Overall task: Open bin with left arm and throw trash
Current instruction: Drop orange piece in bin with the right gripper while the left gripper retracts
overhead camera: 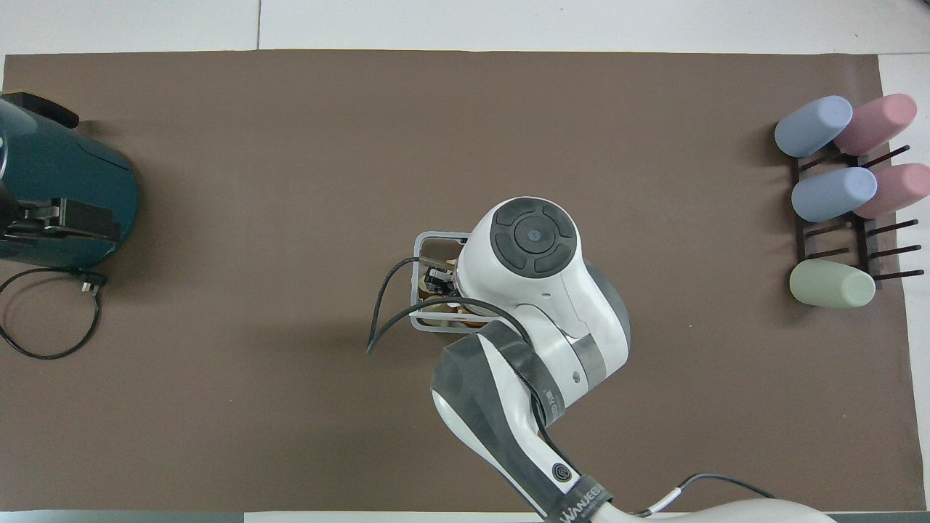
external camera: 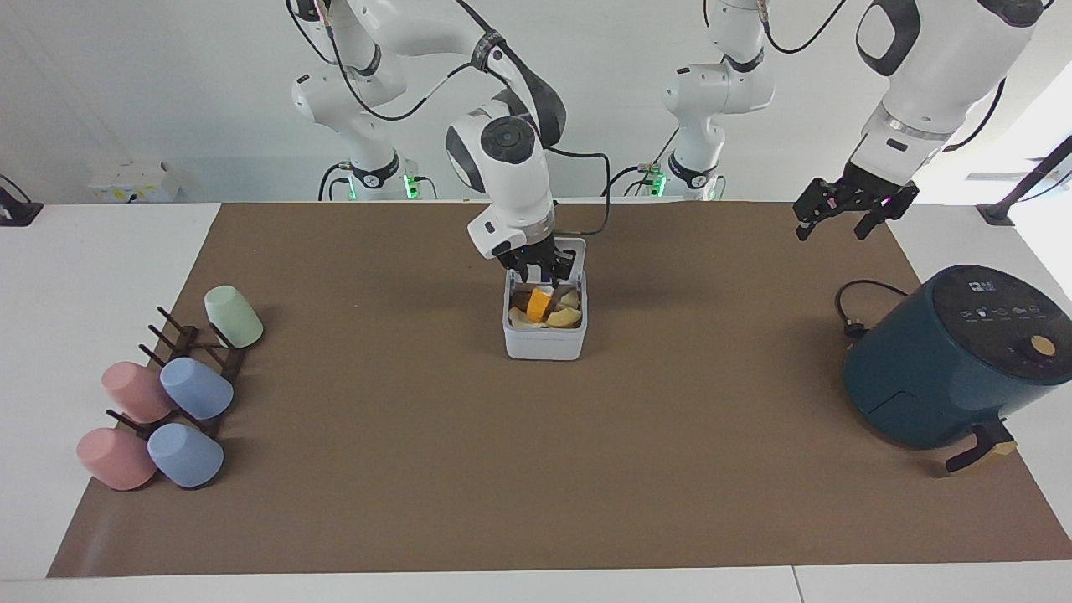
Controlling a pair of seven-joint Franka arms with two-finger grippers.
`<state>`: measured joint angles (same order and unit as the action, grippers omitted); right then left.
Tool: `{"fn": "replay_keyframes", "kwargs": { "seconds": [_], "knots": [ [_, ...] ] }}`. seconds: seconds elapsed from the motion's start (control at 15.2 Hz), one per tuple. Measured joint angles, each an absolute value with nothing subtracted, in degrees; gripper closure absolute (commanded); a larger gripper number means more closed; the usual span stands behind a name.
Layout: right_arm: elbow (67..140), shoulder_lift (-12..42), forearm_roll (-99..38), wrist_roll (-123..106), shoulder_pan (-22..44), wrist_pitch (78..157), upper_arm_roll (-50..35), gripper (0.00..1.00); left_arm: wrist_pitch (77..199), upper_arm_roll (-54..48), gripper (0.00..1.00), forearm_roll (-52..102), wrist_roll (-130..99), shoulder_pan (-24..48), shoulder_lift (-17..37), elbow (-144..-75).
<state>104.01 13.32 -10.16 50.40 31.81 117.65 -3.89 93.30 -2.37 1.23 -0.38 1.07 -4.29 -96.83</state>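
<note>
We saw the white bin (external camera: 543,342) mid-table, lid up; orange wedge (external camera: 539,302) lay inside atop cream and brown scraps (external camera: 564,316).

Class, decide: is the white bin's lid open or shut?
Open: the bin shows food scraps inside, with the right gripper over it.

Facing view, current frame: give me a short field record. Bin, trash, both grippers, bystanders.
bin: small white square plastic bin, lid up, mid-mat
trash: orange wedge in the bin on cream and yellow-brown scraps
right gripper: right gripper directly over the bin, fingers apart above the wedge
left gripper: left gripper raised, open, empty, toward the left arm's end of the table
bystanders: dark teal air fryer; pastel cups on a dark rack
</note>
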Motion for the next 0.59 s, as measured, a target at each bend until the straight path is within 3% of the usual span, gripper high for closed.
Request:
{"fn": "replay_keyframes", "kwargs": {
  "seconds": [0.33, 0.59],
  "knots": [
    [101.6, 12.7, -6.9, 46.7, 31.3, 116.7, -3.3, 0.0, 90.3, -2.6, 0.0, 1.2, -0.4, 1.1, -3.5, -94.0],
    [92.0, 12.2, -2.6, 35.9, 26.2, 105.2, -2.9, 0.0, 89.9, -2.6, 0.0, 1.2, -0.4, 1.1, -3.1, -94.0]
  ]
}}
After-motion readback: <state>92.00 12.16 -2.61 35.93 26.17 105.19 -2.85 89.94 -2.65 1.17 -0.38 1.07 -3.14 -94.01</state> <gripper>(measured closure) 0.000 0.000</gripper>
